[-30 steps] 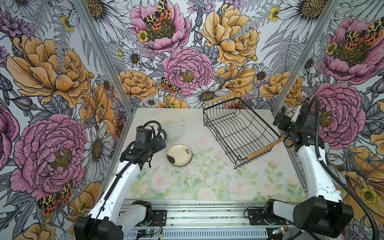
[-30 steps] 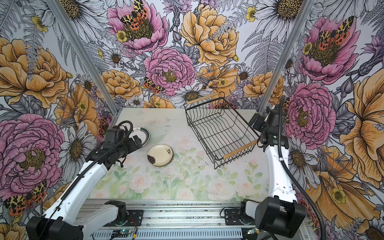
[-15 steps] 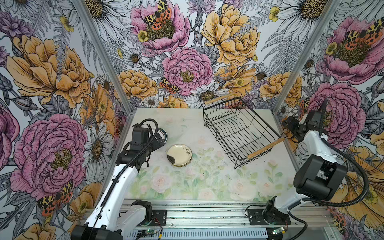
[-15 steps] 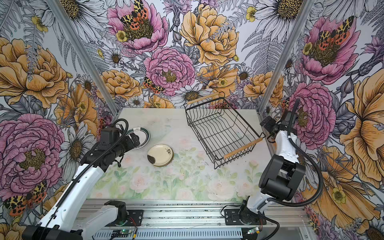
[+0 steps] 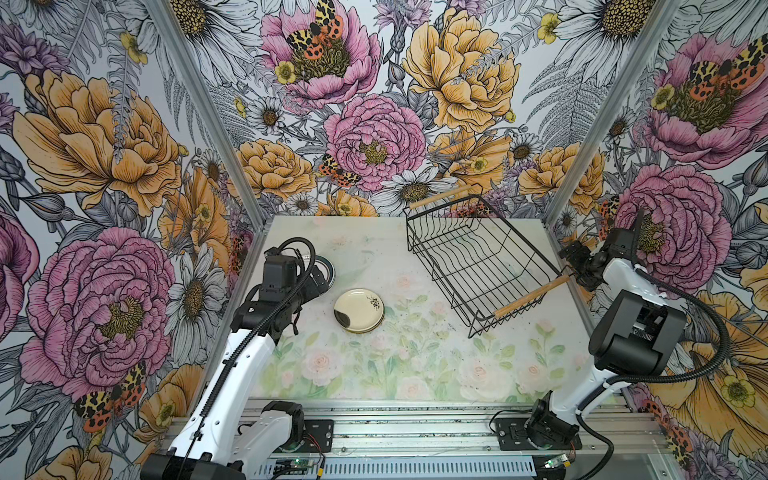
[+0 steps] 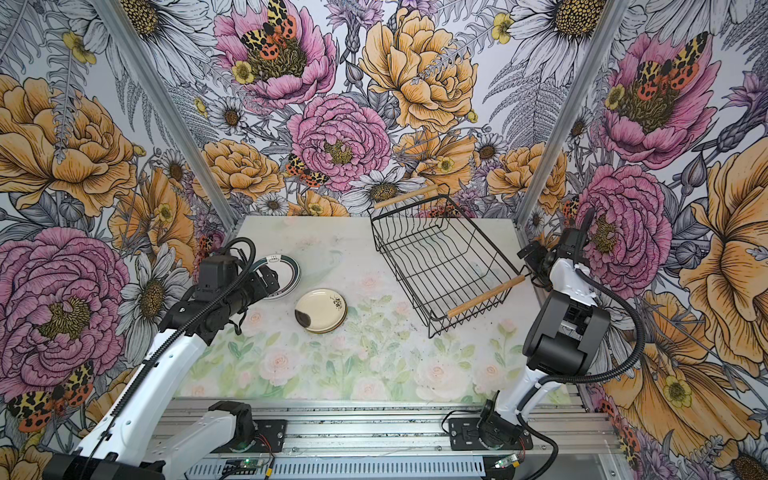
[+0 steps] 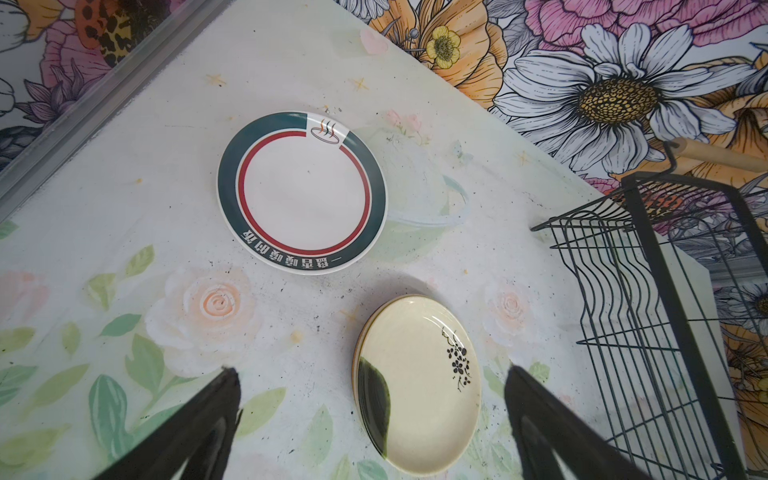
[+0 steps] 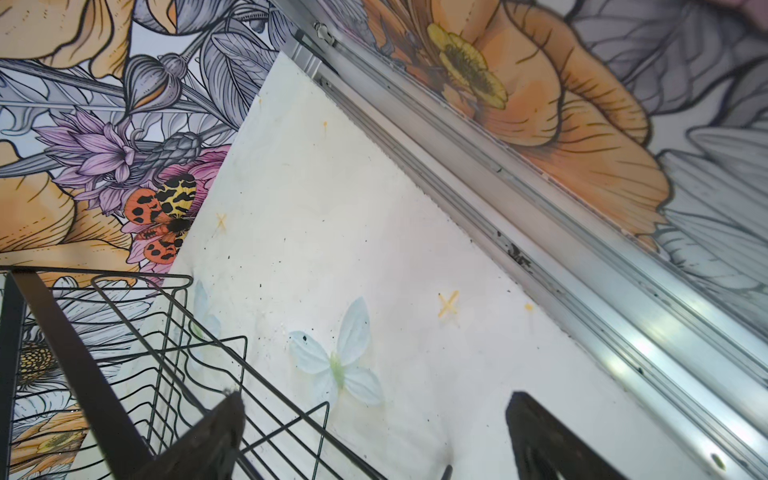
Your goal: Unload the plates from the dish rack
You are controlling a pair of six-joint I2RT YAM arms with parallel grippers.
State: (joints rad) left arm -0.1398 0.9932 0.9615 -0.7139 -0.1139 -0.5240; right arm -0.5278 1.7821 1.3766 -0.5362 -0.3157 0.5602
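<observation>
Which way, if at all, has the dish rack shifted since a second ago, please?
No. The dish rack has not shifted: its back left corner still meets the back edge of the table, and its gap to the cream plate is unchanged.

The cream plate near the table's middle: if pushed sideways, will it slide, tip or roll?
Probably slides rather than rolls: the cream plate lies flat and shallow. It seems to sit on another plate, so it may skid off. The glossy glaze suggests a slippery grip.
</observation>
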